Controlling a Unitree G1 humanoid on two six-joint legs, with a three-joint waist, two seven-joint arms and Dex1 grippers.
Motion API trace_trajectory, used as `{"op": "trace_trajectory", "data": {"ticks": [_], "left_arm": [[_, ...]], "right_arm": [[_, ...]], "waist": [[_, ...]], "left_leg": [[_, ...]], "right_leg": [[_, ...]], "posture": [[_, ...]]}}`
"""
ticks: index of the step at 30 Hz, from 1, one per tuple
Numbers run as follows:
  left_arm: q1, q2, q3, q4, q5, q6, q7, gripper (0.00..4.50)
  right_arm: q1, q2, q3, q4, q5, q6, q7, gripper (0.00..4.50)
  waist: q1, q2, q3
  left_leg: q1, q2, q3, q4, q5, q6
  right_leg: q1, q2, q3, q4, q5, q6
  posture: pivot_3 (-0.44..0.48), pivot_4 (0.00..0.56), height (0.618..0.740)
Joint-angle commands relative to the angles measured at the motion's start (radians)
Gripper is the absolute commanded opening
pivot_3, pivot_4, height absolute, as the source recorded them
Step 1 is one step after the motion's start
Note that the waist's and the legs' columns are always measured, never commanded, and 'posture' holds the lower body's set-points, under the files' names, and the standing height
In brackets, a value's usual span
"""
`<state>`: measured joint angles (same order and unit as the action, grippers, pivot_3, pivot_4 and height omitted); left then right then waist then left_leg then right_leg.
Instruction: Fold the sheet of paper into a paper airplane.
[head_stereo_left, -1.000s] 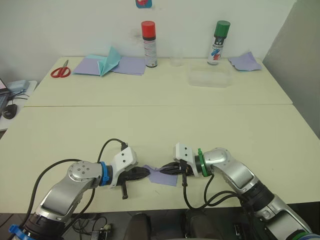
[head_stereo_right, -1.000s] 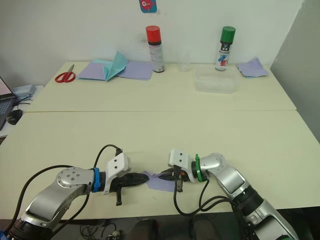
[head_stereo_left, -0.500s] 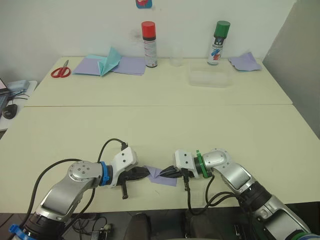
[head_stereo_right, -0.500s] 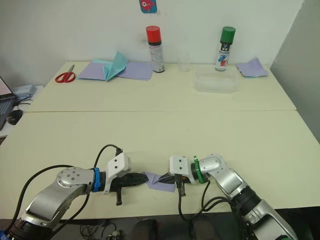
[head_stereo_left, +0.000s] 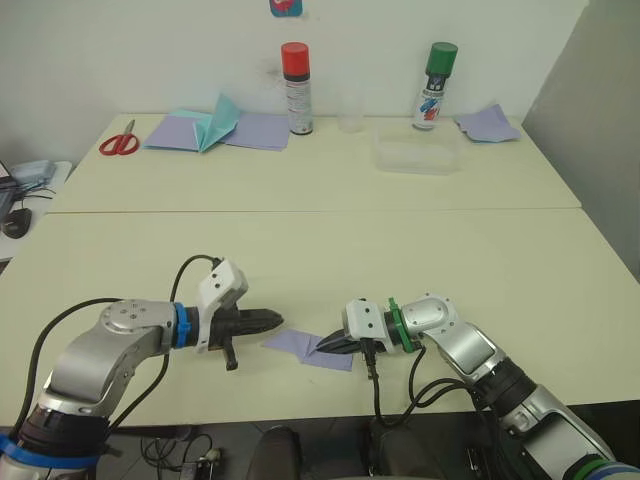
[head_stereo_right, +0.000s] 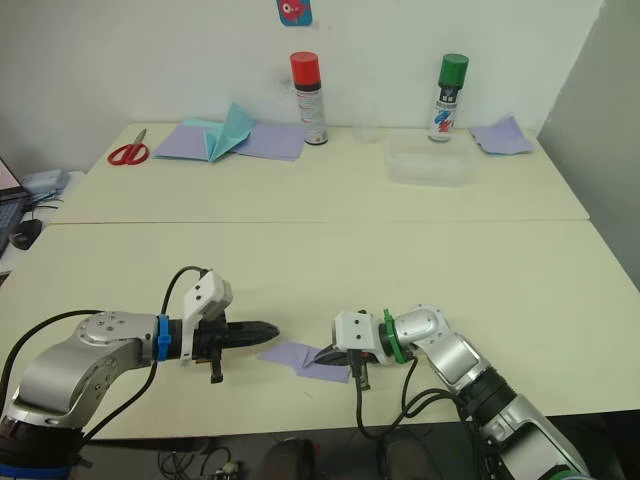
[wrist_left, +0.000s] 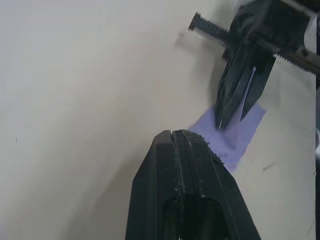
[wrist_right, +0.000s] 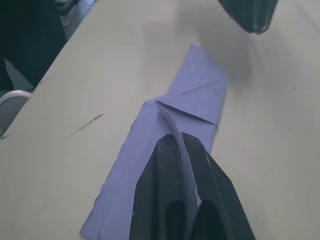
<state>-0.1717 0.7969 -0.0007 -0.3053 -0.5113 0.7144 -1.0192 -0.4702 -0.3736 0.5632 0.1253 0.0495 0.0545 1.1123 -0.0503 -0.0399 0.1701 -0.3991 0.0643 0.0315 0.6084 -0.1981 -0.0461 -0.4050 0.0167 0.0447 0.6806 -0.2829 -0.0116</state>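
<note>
So the setup was two cream desks (head_stereo_left: 320, 250) pushed together with a seam across the middle, up against a plain white wall, with a grey panel off to the far right.

Along the far edge: wider lilac sheets (head_stereo_left: 255, 130) with a teal folded paper (head_stereo_left: 218, 122) standing on them, red scissors (head_stereo_left: 119, 141) to the left of that, a red-capped spray can (head_stereo_left: 296, 88), a green-capped spray can (head_stereo_left: 434, 84), a clear plastic box (head_stereo_left: 418, 156) in front of the green one, and another lilac scrap (head_stereo_left: 487, 122) at the far right corner.

The sheet of paper (head_stereo_left: 300, 347) was lying near the front edge, already partly folded into a long strip with a triangular flap at its left end.

The right hand (head_stereo_left: 325, 346) had its black fingers pinched together on a raised fold of that sheet.

The left hand (head_stereo_left: 272, 319) was hanging just left of the paper, not touching it, fingers pressed together on nothing.
</note>
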Motion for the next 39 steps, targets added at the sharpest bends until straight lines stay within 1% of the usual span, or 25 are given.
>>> {"op": "trace_trajectory", "data": {"ticks": [1,3,6,10,13,15,18,21,25,28,29,31,34,38,39], "left_arm": [[-0.006,-0.025,-0.03,-0.03,-0.011,0.003,0.013,0.0],[-0.009,-0.043,-0.059,-0.037,0.007,-0.001,0.03,0.0],[0.012,-0.054,-0.133,-0.027,0.075,-0.054,0.04,0.0],[0.037,-0.061,-0.201,0.063,0.18,-0.145,0.063,0.0],[0.058,-0.053,-0.226,0.092,0.22,-0.187,0.056,0.0],[0.065,-0.054,-0.228,0.096,0.224,-0.195,0.052,0.0],[0.071,-0.06,-0.236,0.11,0.23,-0.201,0.053,0.0],[0.071,-0.064,-0.247,0.121,0.236,-0.208,0.056,0.0],[0.071,-0.066,-0.251,0.119,0.235,-0.203,0.059,0.0],[0.068,-0.069,-0.255,0.128,0.242,-0.209,0.062,0.0],[0.067,-0.07,-0.256,0.129,0.244,-0.21,0.062,0.0],[0.065,-0.072,-0.257,0.131,0.247,-0.21,0.062,0.0],[0.061,-0.074,-0.257,0.135,0.249,-0.211,0.061,0.0],[0.06,-0.073,-0.257,0.136,0.252,-0.212,0.06,0.0],[0.06,-0.071,-0.257,0.136,0.252,-0.213,0.06,0.0]], "right_arm": [[0.014,-0.011,0.006,0.02,-0.039,0.024,-0.004,0.06],[0.015,-0.014,0.005,0.017,-0.039,0.023,-0.003,0.06],[0.015,-0.017,0.005,0.013,-0.04,0.024,-0.003,0.06],[0.014,-0.017,0.005,0.012,-0.039,0.027,-0.002,0.06],[0.017,-0.024,0.004,0.003,-0.035,0.029,0.005,0.06],[0.018,-0.028,0.004,-0.003,-0.032,0.029,0.011,0.06],[0.023,-0.055,0.003,-0.049,0.01,0.056,0.073,0.06],[0.028,-0.07,-0.005,-0.083,0.035,0.078,0.101,0.63],[0.039,-0.109,-0.031,-0.146,0.084,0.124,0.153,1.97],[0.039,-0.182,-0.083,-0.238,0.193,0.231,0.24,1.97],[0.032,-0.195,-0.097,-0.252,0.21,0.25,0.248,1.97],[0.007,-0.185,-0.13,-0.252,0.237,0.286,0.227,1.97],[-0.038,-0.112,-0.179,-0.212,0.25,0.339,0.135,1.39],[-0.043,-0.045,-0.159,-0.156,0.176,0.328,0.033,0.02],[-0.038,-0.028,-0.15,-0.146,0.164,0.336,0.008,0.02]], "waist": [[0.0,0.0,0.0],[0.0,0.0,0.0],[0.001,0.0,0.0],[0.001,0.0,0.0],[0.003,0.0,0.0],[0.004,0.0,0.0],[0.007,0.0,-0.001],[0.013,0.0,-0.001],[0.017,0.0,-0.001],[0.019,0.0,0.0],[0.019,0.0,0.0],[0.017,0.0,-0.001],[0.015,0.0,0.0],[0.018,0.0,-0.001],[0.018,0.0,-0.001]], "left_leg": [[0.0,0.0,0.0,0.0,0.0,0.0],[-0.001,0.0,0.0,0.0,0.0,0.0],[-0.001,0.0,-0.002,0.0,0.0,0.0],[-0.001,0.0,-0.001,0.0,0.0,0.0],[0.0,0.0,-0.001,0.0,0.0,0.0],[0.0,0.0,-0.001,0.0,0.0,0.0],[0.0,0.0,-0.001,0.001,0.0,0.0],[0.0,-0.001,0.0,0.001,0.0,0.0],[0.0,-0.001,0.0,0.001,0.0,0.0],[-0.001,-0.001,0.0,0.001,0.0,0.0],[0.0,-0.001,0.0,0.001,0.0,0.0],[0.0,-0.001,0.0,0.001,0.0,0.0],[0.001,0.0,-0.001,0.001,0.0,0.0],[0.001,0.0,-0.003,0.001,0.0,0.0],[0.0,0.0,-0.002,0.001,0.0,0.0]], "right_leg": [[0.0,0.0,0.0,0.0,0.0,0.0],[0.0,0.0,0.0,0.0,0.0,0.0],[0.0,0.0,0.001,0.0,0.0,0.0],[0.0,0.0,0.001,0.0,0.0,0.0],[0.001,0.0,0.001,0.0,0.0,0.0],[0.001,0.0,0.001,0.0,0.0,0.0],[0.001,0.0,0.001,0.0,0.0,0.0],[0.001,-0.001,0.001,0.0,0.0,0.0],[0.001,-0.001,0.001,0.0,0.0,0.0],[0.001,-0.001,0.001,0.0,0.0,0.0],[0.001,-0.001,0.001,0.0,0.0,0.0],[0.001,-0.001,0.001,0.0,0.0,0.0],[0.001,0.0,0.001,0.001,0.001,0.001],[0.001,0.0,0.0,0.001,0.001,0.001],[0.001,0.0,0.0,0.0,0.0,0.0]], "posture": [[0.0,0.15,0.74],[0.0,0.15,0.74],[0.0,0.15,0.74],[0.0,0.15,0.74],[0.0,0.15,0.74],[0.0,0.15,0.74],[0.0,0.15,0.74],[0.0,0.15,0.74],[0.0,0.15,0.74],[0.0,0.15,0.74],[0.0,0.15,0.74],[0.0,0.15,0.74],[0.0,0.15,0.74],[0.0,0.15,0.74],[0.0,0.15,0.74]]}}
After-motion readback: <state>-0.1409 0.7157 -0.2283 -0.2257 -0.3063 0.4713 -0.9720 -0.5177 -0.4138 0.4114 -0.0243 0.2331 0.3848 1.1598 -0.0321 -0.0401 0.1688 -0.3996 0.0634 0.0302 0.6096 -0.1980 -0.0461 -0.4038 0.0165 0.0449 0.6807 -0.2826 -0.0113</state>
